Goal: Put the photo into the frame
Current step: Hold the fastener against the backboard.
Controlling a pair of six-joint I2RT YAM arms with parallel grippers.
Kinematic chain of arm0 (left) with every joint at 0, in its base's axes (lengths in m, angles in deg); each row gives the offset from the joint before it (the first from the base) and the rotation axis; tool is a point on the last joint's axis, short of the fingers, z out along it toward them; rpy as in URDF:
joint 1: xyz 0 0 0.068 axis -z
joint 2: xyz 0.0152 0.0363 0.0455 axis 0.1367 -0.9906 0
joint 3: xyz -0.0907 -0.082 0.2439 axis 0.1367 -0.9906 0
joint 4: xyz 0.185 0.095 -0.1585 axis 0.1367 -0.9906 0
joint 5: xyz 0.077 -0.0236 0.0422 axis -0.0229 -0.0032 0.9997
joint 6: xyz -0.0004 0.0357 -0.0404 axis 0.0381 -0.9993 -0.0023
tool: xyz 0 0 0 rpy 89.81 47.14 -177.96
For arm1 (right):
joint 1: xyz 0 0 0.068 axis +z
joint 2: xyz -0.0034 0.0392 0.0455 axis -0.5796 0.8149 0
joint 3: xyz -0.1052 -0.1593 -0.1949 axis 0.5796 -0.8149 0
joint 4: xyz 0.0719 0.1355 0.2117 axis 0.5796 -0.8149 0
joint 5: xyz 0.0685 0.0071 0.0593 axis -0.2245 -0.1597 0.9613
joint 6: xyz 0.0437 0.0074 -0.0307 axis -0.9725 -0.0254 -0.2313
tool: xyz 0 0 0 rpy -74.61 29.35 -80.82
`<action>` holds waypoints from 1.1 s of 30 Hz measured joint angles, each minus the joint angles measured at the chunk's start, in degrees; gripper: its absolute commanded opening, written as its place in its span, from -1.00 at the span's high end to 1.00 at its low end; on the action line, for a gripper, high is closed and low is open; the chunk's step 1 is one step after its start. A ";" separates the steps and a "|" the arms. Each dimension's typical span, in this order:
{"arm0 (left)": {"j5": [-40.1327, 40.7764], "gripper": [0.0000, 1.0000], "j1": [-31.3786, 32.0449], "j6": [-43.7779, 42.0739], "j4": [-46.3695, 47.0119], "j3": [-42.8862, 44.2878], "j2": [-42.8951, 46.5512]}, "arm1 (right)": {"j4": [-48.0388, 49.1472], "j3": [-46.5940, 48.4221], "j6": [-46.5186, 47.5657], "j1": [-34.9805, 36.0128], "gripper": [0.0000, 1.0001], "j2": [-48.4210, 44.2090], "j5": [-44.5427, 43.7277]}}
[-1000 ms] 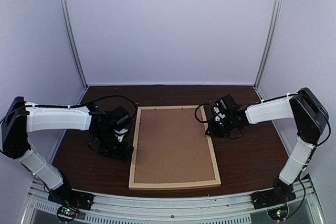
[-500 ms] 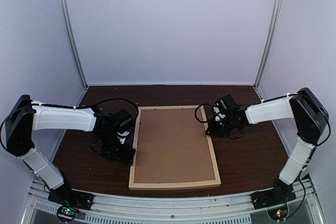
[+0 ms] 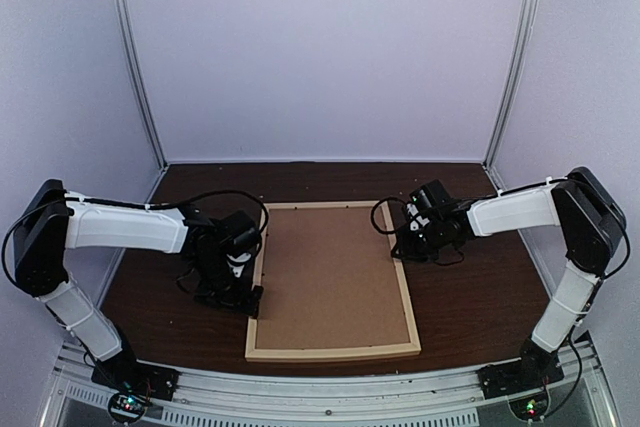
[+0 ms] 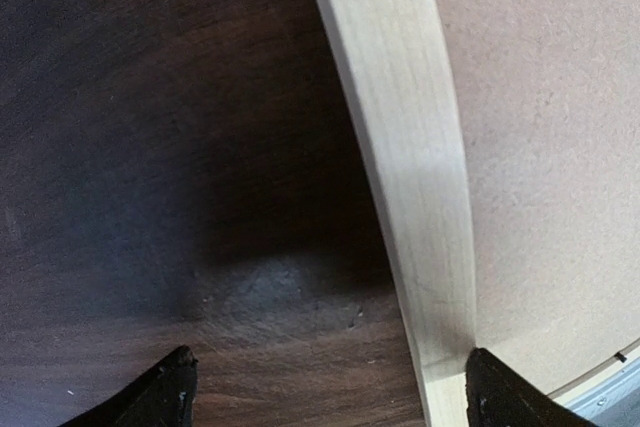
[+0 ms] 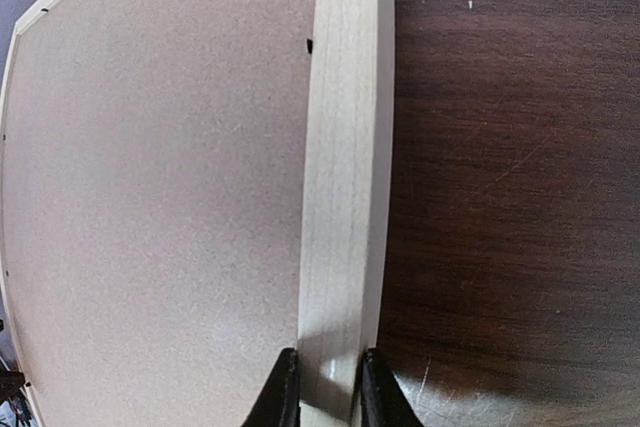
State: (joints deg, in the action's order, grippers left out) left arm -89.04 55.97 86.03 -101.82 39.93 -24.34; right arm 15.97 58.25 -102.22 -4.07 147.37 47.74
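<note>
The frame (image 3: 335, 351) of pale wood lies flat in the middle of the table, with a brown backing board (image 3: 330, 272) filling it. The photo is hidden. My left gripper (image 3: 245, 292) hangs open at the frame's left strip near the front corner. In the left wrist view that gripper (image 4: 335, 392) straddles the strip (image 4: 400, 147), one fingertip over the table and the other over the board (image 4: 550, 147). My right gripper (image 3: 403, 247) is shut on the frame's right strip. The right wrist view shows it (image 5: 328, 387) pinching the strip (image 5: 345, 147) from both sides.
The dark wooden table (image 3: 470, 297) is boxed in by pale walls at the back and sides. A metal rail (image 3: 330, 392) runs along the near edge, just past the frame's front strip, and shows in the left wrist view (image 4: 610, 387).
My left arm has slid right and nearer, bringing its open gripper over the frame's left strip. The right arm and the frame have not moved.
</note>
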 measured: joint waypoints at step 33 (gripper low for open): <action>4.09 -0.88 6.27 3.08 0.37 3.45 -3.96 | 0.98 -0.70 -0.42 0.02 0.85 -0.24 0.02</action>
State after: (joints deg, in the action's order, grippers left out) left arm -84.95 62.25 89.11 -101.45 43.39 -28.30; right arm 16.95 57.55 -102.63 -4.05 147.13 47.76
